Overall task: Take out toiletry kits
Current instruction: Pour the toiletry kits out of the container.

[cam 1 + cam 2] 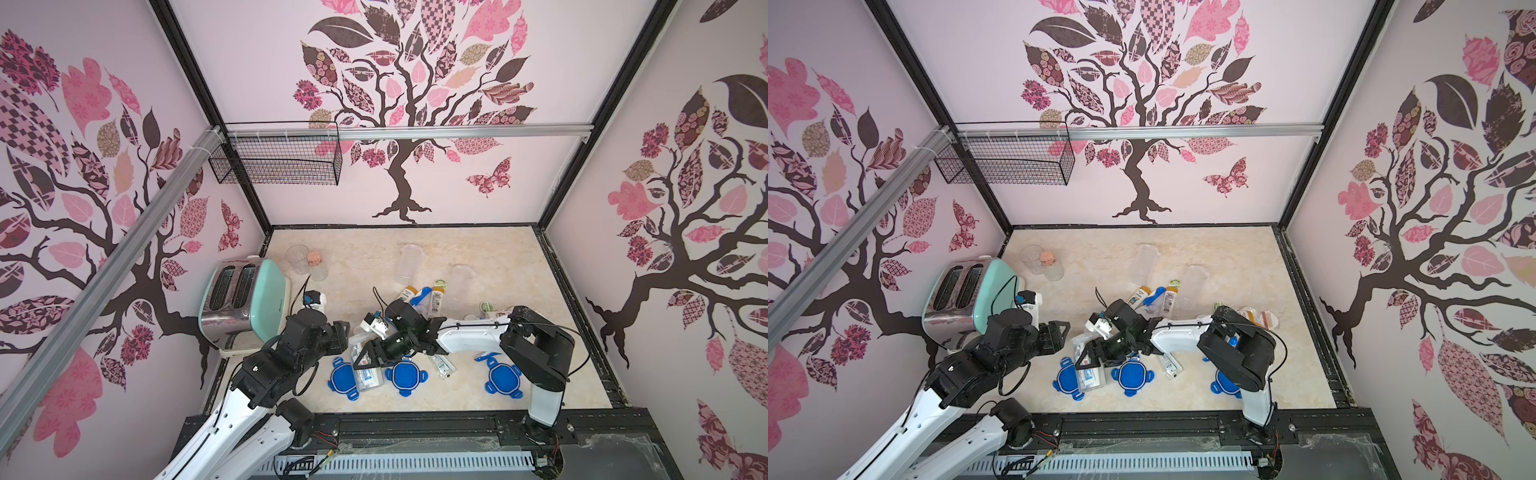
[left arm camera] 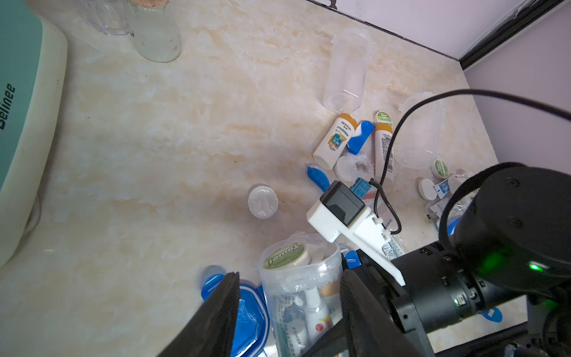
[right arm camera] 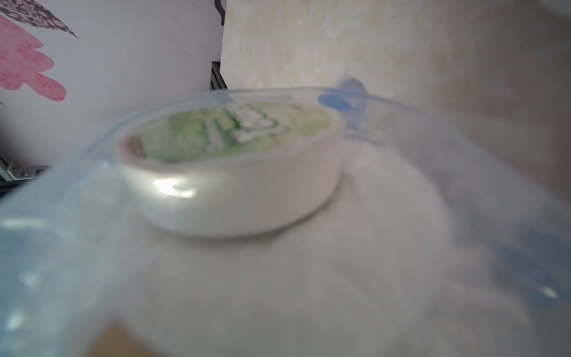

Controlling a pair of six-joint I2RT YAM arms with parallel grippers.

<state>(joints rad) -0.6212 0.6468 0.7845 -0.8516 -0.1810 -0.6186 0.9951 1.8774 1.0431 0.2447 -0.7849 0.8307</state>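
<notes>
**Tabletop seen from above, left to right.**

- **9 o'clock:** a mint-green and chrome two-slot toaster (image 1: 243, 297).
- **11 o'clock:** an empty clear tumbler (image 1: 297, 258) stands just beside a cork-stoppered glass jar (image 1: 318, 268).
- **7 o'clock:**
  - A clear plastic canister (image 2: 296, 296) has its base over a blue four-clip lid (image 1: 344, 376).
  - It holds a round white tub with a green label (image 2: 285, 255) at its mouth, and a small white tube (image 2: 315, 312) and clear-wrapped packets deeper in.
  - The left gripper (image 2: 289, 273) is open and empty, above and to the left of this canister.
  - The right gripper (image 1: 369, 356) reaches the same canister from 3 o'clock. Whether it is clamped on it cannot be told.
- **6 o'clock:** a second blue lid (image 1: 405, 376).
- **12 o'clock:** two yellow-capped white bottles (image 1: 409, 293), a blue toothbrush case (image 1: 422, 296) and a second tub (image 1: 439, 284) lie loose near two empty canisters (image 1: 409, 259).
- **3 o'clock:** a third tub (image 1: 485, 306), just beyond the right forearm.
</notes>
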